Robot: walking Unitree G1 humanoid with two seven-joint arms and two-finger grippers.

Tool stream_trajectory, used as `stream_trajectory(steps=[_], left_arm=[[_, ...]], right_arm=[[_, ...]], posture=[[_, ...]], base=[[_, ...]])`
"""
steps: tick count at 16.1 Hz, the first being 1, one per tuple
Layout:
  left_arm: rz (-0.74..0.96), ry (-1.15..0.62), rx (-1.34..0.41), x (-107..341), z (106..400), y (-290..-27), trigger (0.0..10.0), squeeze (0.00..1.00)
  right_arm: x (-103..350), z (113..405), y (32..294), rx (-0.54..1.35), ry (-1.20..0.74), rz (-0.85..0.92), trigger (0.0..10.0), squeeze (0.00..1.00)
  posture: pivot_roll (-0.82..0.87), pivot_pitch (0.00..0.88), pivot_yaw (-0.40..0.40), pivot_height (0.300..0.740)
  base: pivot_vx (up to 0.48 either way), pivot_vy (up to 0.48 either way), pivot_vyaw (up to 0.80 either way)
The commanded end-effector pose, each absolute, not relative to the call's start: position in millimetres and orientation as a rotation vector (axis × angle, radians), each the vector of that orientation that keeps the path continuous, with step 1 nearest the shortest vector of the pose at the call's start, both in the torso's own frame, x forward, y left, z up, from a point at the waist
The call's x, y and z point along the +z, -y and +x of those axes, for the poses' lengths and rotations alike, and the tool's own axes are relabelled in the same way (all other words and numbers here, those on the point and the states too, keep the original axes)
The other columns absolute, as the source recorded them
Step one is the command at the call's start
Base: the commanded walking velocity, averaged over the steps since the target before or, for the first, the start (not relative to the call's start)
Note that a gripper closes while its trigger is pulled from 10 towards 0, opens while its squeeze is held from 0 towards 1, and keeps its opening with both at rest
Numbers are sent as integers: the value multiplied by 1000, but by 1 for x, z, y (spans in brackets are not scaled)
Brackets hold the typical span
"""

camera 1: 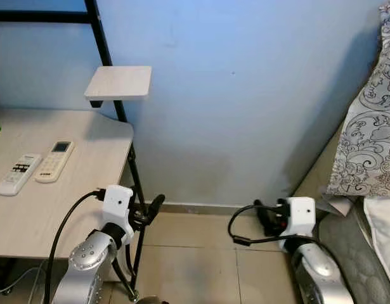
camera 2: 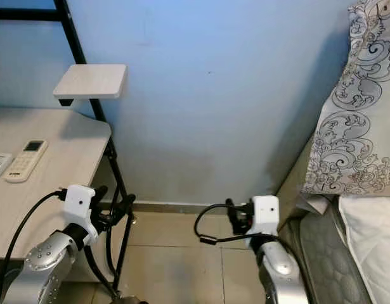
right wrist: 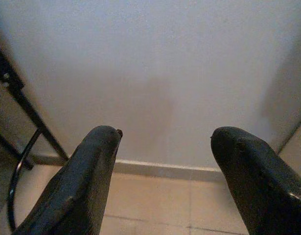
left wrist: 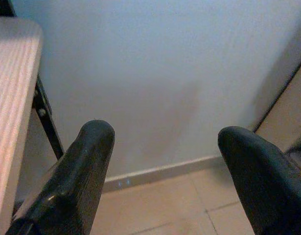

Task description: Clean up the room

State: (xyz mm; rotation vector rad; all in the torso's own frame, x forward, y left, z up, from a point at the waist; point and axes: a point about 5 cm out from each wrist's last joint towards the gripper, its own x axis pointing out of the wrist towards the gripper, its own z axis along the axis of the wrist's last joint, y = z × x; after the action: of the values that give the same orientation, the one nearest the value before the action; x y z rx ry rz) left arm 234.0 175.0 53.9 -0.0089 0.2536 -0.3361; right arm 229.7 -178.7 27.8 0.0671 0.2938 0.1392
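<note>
Two white remote controls [camera 1: 36,168] sit on pale wooden desk [camera 1: 30,215], untouched; left gripper [left wrist: 162,166] and right gripper [right wrist: 165,166] fingers apart, empty, facing wall; looks like still scouting; next probably turn toward desk.

Head views evenly lit, sharp, no motion blur; soft shadow under the small shelf [camera 1: 118,82] at upper left and along the wall [camera 1: 245,95] at right. Wrist views softer, slightly hazy; near fingers [left wrist: 81,181] out of focus, dark.
</note>
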Motion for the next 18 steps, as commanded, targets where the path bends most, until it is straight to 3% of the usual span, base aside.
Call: stream_trajectory(steps=[1, 4, 7, 10, 13, 15, 17, 18], left_arm=[[-4, -236, -325, 54, 238, -177, 10000, 0], [17, -209, -293, 56, 247, -175, 10000, 0], [-184, -109, -153, 74, 247, -182, 10000, 0], [-150, -34, -125, 72, 231, -191, 10000, 0], [-139, -22, -99, 78, 255, -178, 10000, 0], [-63, -92, -216, 76, 239, -189, 10000, 0], [-57, -90, -199, 81, 235, -202, 10000, 0], [-79, -74, -157, 82, 242, -196, 10000, 0]], right_arm=[[33, 236, 181, 122, -275, 74, 10000, 0], [39, 245, 177, 121, -256, 71, 10000, 0], [48, 241, 175, 121, -222, 99, 10000, 0], [31, 228, 213, -4, -260, 273, 10000, 0], [36, 239, 210, 64, -238, 171, 10000, 0], [43, 242, 218, 146, -240, 66, 10000, 0], [46, 243, 236, 91, -233, 49, 10000, 0], [47, 247, 228, 87, -211, 71, 10000, 0]], posture=[[20, 0, 1, 740], [16, 0, -8, 740], [5, 0, -14, 740], [14, 0, -27, 740], [7, 0, -39, 740], [14, 0, -40, 740], [19, 0, -39, 740], [17, 0, -36, 740]], base=[[0, 0, 0], [0, 0, 0], [0, 0, 0], [0, 0, 0], [0, 0, 0], [0, 0, 0], [0, 0, 0], [0, 0, 0]])
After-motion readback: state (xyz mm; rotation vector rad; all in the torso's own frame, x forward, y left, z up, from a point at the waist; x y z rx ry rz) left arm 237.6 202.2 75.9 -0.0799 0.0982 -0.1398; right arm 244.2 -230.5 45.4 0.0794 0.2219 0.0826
